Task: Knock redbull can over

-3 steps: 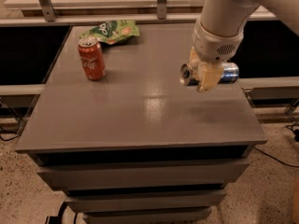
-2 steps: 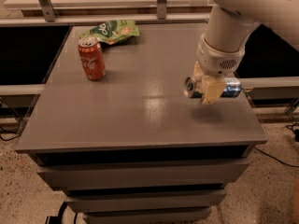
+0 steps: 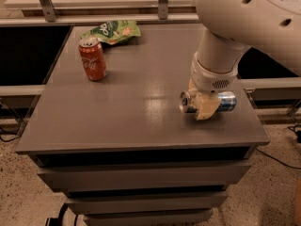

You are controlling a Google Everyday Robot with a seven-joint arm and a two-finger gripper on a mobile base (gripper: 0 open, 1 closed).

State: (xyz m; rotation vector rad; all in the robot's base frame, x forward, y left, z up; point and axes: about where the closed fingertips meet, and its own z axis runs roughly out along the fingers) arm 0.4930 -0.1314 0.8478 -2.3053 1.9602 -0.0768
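Note:
The redbull can (image 3: 228, 101) lies on its side on the grey table (image 3: 131, 112), near the right front edge. Its silver top points left and its blue end sticks out to the right. My gripper (image 3: 205, 105) comes down from the white arm above and straddles the middle of the can, with a cream finger (image 3: 207, 108) in front of it, opening to let go of the can. The middle of the can is hidden behind the finger.
A red cola can (image 3: 92, 59) stands upright at the table's back left. A green snack bag (image 3: 113, 30) lies behind it at the back edge. The table's right edge is close to the gripper. Metal rails run behind the table.
The gripper and the sideways redbull can have moved together toward the table's front edge and lower. The cola can and the bag have not moved.

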